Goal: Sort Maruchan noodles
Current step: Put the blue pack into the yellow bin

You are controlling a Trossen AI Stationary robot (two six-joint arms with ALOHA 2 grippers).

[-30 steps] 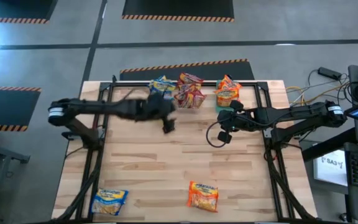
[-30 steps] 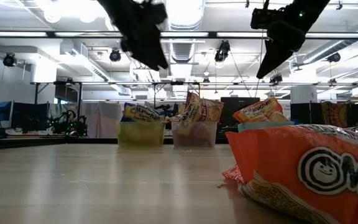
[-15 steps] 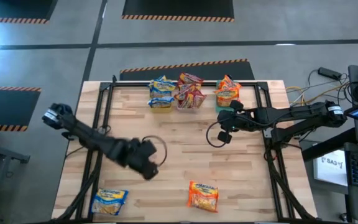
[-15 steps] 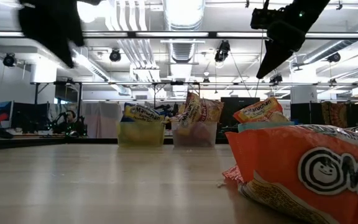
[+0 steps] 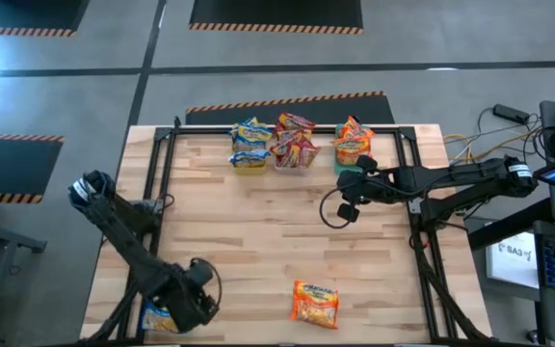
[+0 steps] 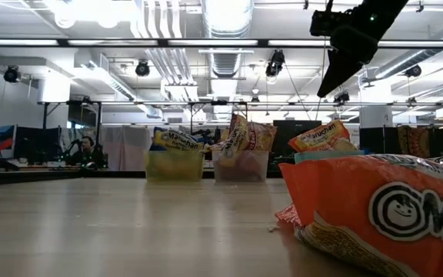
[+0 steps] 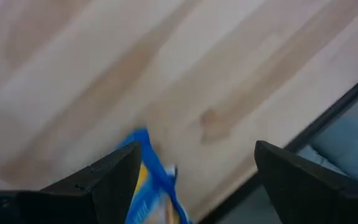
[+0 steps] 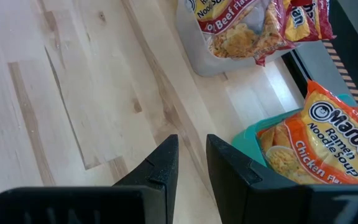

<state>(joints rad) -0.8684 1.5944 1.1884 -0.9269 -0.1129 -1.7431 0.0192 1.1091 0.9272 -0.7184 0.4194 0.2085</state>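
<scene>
On the wooden table, the wide-spread left claw hangs over the blue packet.

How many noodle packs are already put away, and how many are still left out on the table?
Most are done: packets fill the yellow bin, clear bin and green bin. In hand: nothing yet; the open left gripper hovers over the blue packet. Left: that one and the orange packet. The right gripper waits near the bins.

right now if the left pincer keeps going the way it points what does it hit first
Most likely the blue-and-yellow noodle packet, lying between its open fingers near the table's edge; depth is unclear.
</scene>
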